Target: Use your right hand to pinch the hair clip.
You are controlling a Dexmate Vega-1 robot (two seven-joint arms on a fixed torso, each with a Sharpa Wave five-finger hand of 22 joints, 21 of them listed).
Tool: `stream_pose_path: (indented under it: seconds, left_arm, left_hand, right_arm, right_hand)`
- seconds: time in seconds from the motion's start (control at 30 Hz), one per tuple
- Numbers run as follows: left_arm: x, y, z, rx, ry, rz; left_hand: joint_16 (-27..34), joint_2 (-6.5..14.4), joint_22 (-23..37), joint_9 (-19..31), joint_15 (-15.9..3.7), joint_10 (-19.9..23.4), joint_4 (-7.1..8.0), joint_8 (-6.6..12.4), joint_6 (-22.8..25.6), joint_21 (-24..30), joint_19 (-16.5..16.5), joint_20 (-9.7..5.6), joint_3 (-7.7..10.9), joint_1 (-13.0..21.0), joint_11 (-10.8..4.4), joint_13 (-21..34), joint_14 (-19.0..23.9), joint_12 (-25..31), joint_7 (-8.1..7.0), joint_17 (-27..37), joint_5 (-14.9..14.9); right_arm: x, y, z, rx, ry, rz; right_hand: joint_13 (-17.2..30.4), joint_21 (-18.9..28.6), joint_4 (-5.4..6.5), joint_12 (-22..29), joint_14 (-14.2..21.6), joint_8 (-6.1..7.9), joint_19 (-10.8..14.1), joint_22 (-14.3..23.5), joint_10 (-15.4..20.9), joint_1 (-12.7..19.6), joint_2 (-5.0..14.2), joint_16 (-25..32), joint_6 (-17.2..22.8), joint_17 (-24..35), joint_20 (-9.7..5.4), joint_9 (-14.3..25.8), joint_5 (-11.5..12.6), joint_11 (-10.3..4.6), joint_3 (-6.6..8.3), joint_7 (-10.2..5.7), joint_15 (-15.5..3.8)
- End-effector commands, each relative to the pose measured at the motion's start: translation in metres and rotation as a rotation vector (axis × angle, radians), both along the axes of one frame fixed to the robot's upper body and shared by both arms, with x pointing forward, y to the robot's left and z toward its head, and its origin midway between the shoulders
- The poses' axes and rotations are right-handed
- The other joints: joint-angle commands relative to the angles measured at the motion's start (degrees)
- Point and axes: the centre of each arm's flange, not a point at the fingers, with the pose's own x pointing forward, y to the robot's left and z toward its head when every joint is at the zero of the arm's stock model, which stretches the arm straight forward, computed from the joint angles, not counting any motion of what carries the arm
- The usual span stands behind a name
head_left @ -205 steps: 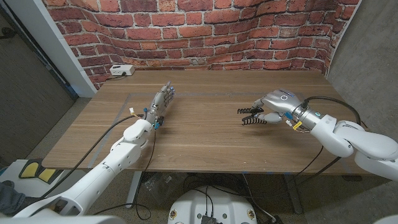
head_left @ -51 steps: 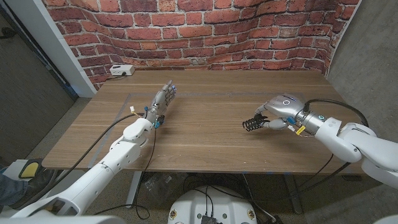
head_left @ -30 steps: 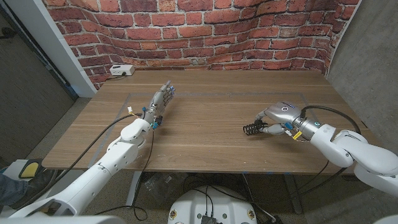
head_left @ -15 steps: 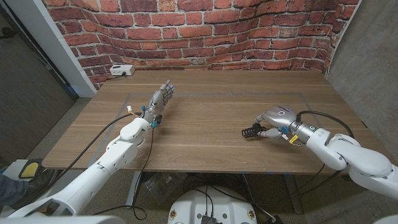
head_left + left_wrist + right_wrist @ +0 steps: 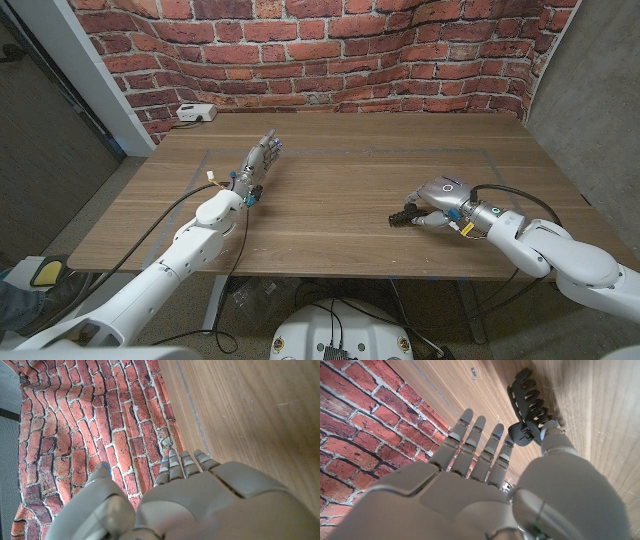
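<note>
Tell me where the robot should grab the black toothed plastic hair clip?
Best by the black toothed plastic hair clip's lever tabs, coming from the right hand's side. Its teeth point away from the hand while the tabs face it, and the thumb already touches there.

Right robot hand (image 5: 437, 196) low; left robot hand (image 5: 259, 161) extended.

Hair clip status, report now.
Right hand pinching black hair clip, low at the table. Left hand open, idle. Nothing in the way.
</note>
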Motion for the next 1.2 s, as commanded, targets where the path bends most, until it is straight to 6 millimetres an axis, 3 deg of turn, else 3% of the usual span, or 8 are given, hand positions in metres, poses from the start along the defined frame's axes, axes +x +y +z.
stream_pose_path:
  seconds: [0.03, 0.77, 0.93, 1.03, 1.2]
  left_arm:
    - [0.002, -0.005, 0.0, 0.0, 0.003, -0.005]
    - [0.001, -0.001, -0.002, 0.0, 0.006, -0.004]
    - [0.001, 0.0, -0.001, 0.002, 0.003, -0.005]
    - [0.001, 0.0, -0.001, 0.0, 0.002, -0.006]
    - [0.001, 0.002, -0.001, 0.002, 0.001, -0.005]
  left_hand:
    - [-0.1, -0.1, 0.3, 0.2, -0.36, -0.1, 0.12, -0.06, 0.1, 0.1, -0.3, 0.15, -0.17, 0.4, -0.32, 0.1, 0.0, -0.2, -0.43, 0.2, -0.2]
    - [0.0, 0.0, 0.3, 0.3, -0.31, -0.3, 0.15, 0.0, 0.3, 0.1, -0.5, 0.38, -0.31, 0.4, -0.44, 0.1, 0.1, -0.2, -0.51, 0.2, -0.2]
    - [-0.1, 0.0, 0.3, 0.3, -0.31, -0.3, 0.16, 0.0, 0.3, 0.1, -0.5, 0.37, -0.34, 0.4, -0.46, 0.1, 0.0, -0.2, -0.54, 0.2, -0.2]
    - [0.0, 0.0, 0.3, 0.3, -0.34, -0.3, 0.16, -0.02, 0.3, 0.1, -0.5, 0.4, -0.35, 0.4, -0.46, 0.1, 0.1, -0.2, -0.53, 0.2, -0.2]
    - [0.0, 0.0, 0.3, 0.3, -0.32, -0.2, 0.16, -0.01, 0.3, 0.1, -0.5, 0.4, -0.38, 0.4, -0.31, 0.1, 0.1, -0.2, -0.52, 0.2, -0.2]
  right_arm:
    - [0.003, 0.003, -0.008, -0.012, 0.029, -0.022]
    - [0.001, 0.002, 0.0, -0.022, 0.028, -0.035]
    - [-0.001, 0.001, 0.005, -0.027, 0.029, -0.03]
    - [-0.002, 0.001, 0.008, -0.029, 0.032, -0.026]
    - [-0.001, 0.002, 0.013, -0.069, 0.07, -0.038]
  right_hand:
    - [0.2, -0.4, 0.01, -0.2, -0.9, -0.34, -0.6, 0.1, -1.0, -0.7, -0.13, 0.0, -0.9, 0.2, 0.32, 0.3, 0.3, 0.07, -0.24, 0.21, -3.8]
    - [0.2, -1.5, 0.47, -0.1, -3.2, -1.72, -2.8, 0.1, -5.3, -2.9, -0.6, 0.0, -6.2, 0.3, 1.98, 0.3, 0.6, 0.25, -1.16, 0.35, -2.9]
    - [0.3, -2.0, 0.49, -0.1, -4.7, -2.08, -3.6, 0.0, -8.1, -4.0, -1.34, -0.1, -10.1, 0.2, 2.84, 0.4, 0.8, 0.4, -1.79, 0.42, -2.7]
    - [0.4, -2.5, 0.61, -0.1, -6.7, -2.25, -4.7, 0.0, -10.5, -5.1, -1.87, -0.3, -13.4, 0.2, 3.84, 0.5, 1.1, 1.91, -2.36, 0.69, -1.88]
    - [0.5, -3.3, 0.77, -0.2, -9.7, -2.09, -6.5, -0.1, -13.5, -6.5, -2.53, -0.5, -16.5, 0.2, 5.26, 0.6, 1.5, 2.95, -3.12, 1.37, -1.07]
